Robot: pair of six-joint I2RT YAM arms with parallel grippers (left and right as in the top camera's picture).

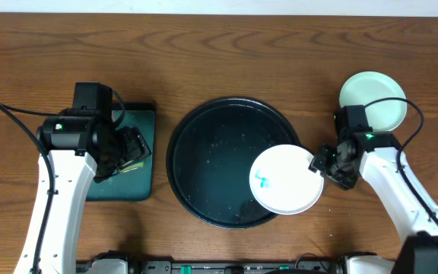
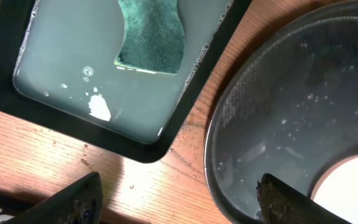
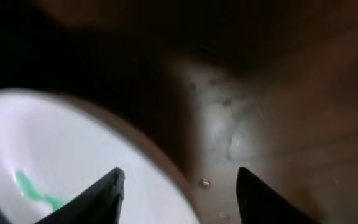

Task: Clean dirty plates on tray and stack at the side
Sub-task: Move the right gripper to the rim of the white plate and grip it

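A white plate (image 1: 284,179) with a teal smear on its left side lies at the right edge of the round black tray (image 1: 204,152), overhanging its rim. My right gripper (image 1: 322,164) is at that plate's right edge. In the right wrist view its jaws (image 3: 179,177) stand apart astride the rim of the white plate (image 3: 73,155), one finger over the plate, the other over the table. A mint-green plate (image 1: 371,99) lies on the table at the far right. My left gripper (image 1: 131,148) is open and holds nothing; in the left wrist view the left gripper (image 2: 179,186) spans bare wood and the tray (image 2: 213,155).
A rectangular black tray (image 1: 124,186) with soapy water and a green sponge (image 2: 151,37) lies left of the round tray, under my left arm. A thin film of water and droplets covers the round tray's floor. Cables run along both arms.
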